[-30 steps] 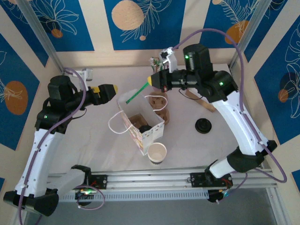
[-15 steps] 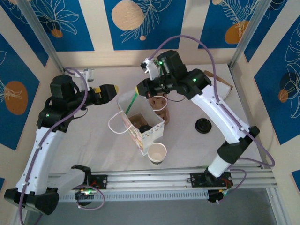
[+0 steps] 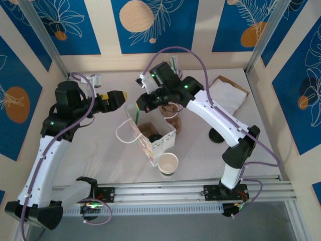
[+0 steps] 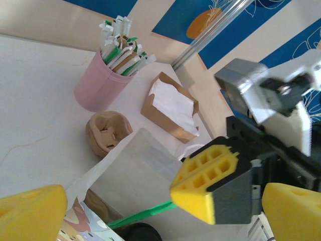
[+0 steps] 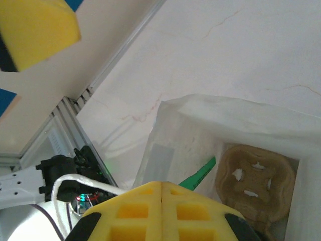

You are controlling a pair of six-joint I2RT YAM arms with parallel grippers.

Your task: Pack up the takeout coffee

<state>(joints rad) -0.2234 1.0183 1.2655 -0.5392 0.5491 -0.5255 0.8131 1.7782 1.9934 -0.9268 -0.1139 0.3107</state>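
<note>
Well, my right hand [image 5: 160, 196] is pinched shut on a thin green straw [image 5: 198, 173] above the white paper bag [image 3: 158, 145] mid-surface, and my left hand [image 3: 116, 97] hangs spread open. I count one black-lidded white paper cup [image 3: 155, 137], inside that bag, and one lidless white paper cup [image 3: 168, 161] near the surface's near edge. I judge the lidded cup light and crushable, so I'd grip its wall just below the lid.

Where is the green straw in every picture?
Top external: the green straw hangs just below the right tool, at the back edge of the white paper bag.
Left wrist: bottom centre, slanting down into the bag.
Right wrist: lower centre, poking out from under the shut right tool, over the bag.
Shared landmark: the white paper bag.
</note>
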